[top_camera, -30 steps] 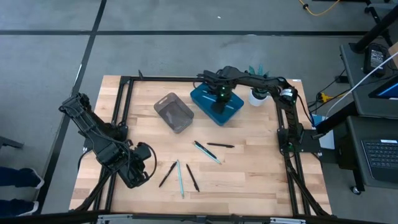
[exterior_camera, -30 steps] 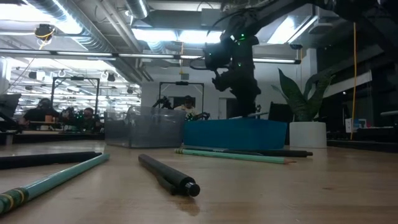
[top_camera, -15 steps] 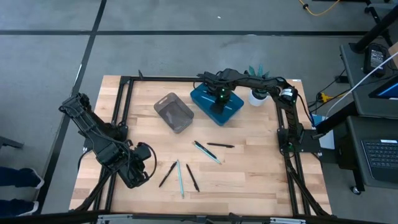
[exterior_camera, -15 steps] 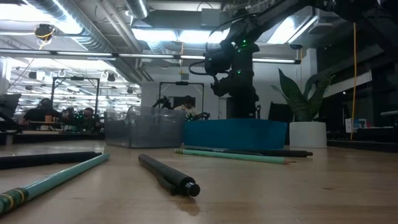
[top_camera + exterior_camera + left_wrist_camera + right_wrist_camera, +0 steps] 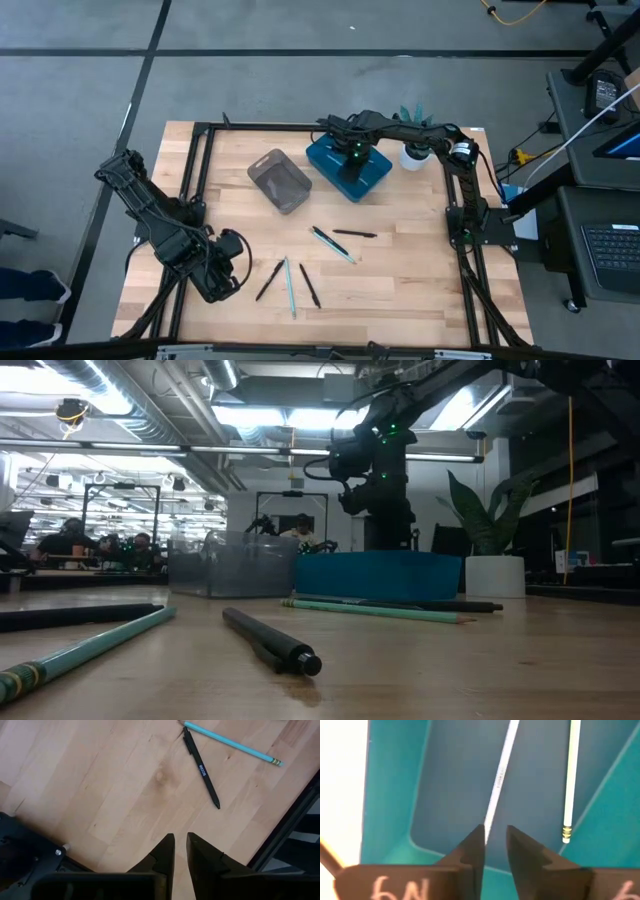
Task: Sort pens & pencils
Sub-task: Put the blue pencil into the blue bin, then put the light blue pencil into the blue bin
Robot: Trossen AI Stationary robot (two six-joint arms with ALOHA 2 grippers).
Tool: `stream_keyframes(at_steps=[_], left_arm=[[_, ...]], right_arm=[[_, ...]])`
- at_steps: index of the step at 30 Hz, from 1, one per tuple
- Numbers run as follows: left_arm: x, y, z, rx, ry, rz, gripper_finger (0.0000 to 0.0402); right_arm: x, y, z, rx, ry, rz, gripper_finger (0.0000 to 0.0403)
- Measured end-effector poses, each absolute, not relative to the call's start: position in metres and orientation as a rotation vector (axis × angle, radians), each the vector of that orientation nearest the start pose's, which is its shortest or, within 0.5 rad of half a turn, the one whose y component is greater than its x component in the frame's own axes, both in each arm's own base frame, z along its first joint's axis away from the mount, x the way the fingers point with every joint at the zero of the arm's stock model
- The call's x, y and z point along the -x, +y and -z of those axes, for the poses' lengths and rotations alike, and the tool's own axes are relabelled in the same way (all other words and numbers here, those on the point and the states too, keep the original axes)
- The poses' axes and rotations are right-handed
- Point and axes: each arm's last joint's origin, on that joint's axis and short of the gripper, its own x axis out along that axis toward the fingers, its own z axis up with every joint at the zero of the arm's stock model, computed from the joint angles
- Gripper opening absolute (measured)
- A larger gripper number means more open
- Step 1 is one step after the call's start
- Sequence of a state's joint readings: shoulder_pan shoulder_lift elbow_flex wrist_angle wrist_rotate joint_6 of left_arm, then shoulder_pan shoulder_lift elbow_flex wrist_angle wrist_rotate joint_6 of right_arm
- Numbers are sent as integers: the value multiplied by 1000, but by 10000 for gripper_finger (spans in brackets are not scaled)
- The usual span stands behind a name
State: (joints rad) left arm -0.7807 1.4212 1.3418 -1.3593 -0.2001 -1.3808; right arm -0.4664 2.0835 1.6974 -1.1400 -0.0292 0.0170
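Six sticks lie flat on the wooden table: a black one [image 5: 268,280], a light blue one [image 5: 289,286], a black one [image 5: 310,285], a light blue one [image 5: 332,244] with a black one right along it, and a black one [image 5: 355,233]. Two more pale sticks [image 5: 499,777] [image 5: 568,780] lie on the floor of the blue bin [image 5: 348,166]. My right gripper [image 5: 496,827] hangs over that bin [image 5: 380,575], pointing down, with a narrow gap between its fingers and nothing in it. My left gripper [image 5: 228,268] waits shut near the table's left near corner, short of a black stick [image 5: 201,770].
A clear grey bin [image 5: 279,180] stands left of the blue bin. A white pot with a plant [image 5: 414,154] sits beside the right arm near the far edge. A black frame [image 5: 200,150] runs round the table top. Bare wood lies toward the right near corner.
My right gripper has shifted slightly above the blue bin and then kept still. The sticks on the table lie where they were.
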Motion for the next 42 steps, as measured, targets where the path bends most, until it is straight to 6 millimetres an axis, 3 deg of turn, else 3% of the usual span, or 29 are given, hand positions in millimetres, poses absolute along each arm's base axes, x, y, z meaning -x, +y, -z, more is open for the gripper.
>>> stream_keyframes(at_steps=[7,11,15,19,24,28,31,36,42], left_arm=[[-177,-167,-310,484,1274,-441,43],[-177,-167,-310,483,1274,-441,43],[-177,-167,-310,485,1274,-440,43],[-178,-169,-310,502,1261,-425,43],[-180,-170,-311,514,1231,-413,43],[-182,-171,-311,524,1206,-401,43],[-185,-174,-310,529,1202,-397,43],[-195,-184,-297,520,1219,-405,43],[-215,-203,-276,544,1204,-393,43]], right_arm=[[-360,-180,-203,-399,1496,364,135],[-361,-176,-219,-473,1509,326,137],[-364,-158,-241,-595,1544,252,138],[-375,-115,-252,-593,1595,127,138],[-394,-43,-253,-420,1586,-43,138],[-406,12,-253,-297,1515,-164,138],[-413,41,-258,-211,1429,-209,137],[-426,53,-295,35,1216,-78,121],[-426,31,-381,188,908,78,105]])
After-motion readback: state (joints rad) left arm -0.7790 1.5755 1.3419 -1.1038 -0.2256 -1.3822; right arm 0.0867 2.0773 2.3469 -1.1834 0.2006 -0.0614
